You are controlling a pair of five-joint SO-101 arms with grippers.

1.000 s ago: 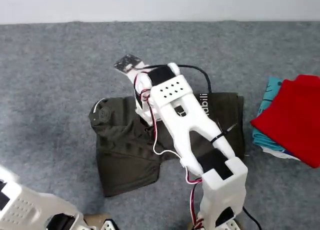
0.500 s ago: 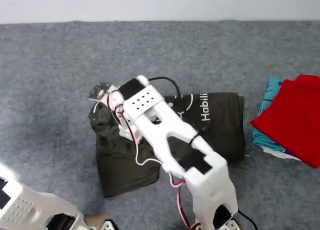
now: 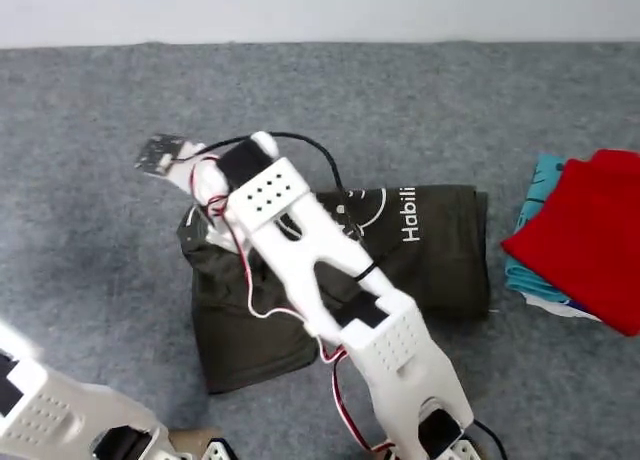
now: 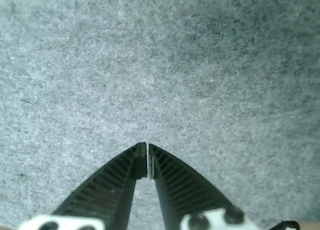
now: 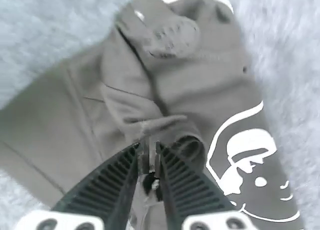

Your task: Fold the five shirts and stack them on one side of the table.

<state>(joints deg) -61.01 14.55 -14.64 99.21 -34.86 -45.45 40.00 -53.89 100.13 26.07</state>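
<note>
A dark olive shirt (image 3: 440, 250) with a white print lies crumpled in the middle of the grey carpeted table (image 3: 90, 130). The right arm (image 3: 300, 245) stretches across it toward its left, collar end. In the right wrist view my right gripper (image 5: 150, 149) stands over the shirt (image 5: 210, 80), its fingers (image 5: 117, 180) nearly together with a fold of the fabric below their tips. My left gripper (image 4: 148, 152) is shut with nothing in it, above bare carpet. The left arm's base (image 3: 50, 420) sits at the near left corner.
At the right edge of the table a folded red shirt (image 3: 585, 235) lies on top of a teal one (image 3: 540, 180) and a white one. Bare carpet stretches to the left and behind the olive shirt.
The right arm has swung leftward across the olive shirt, uncovering the white print on its right half. The left arm has stayed put.
</note>
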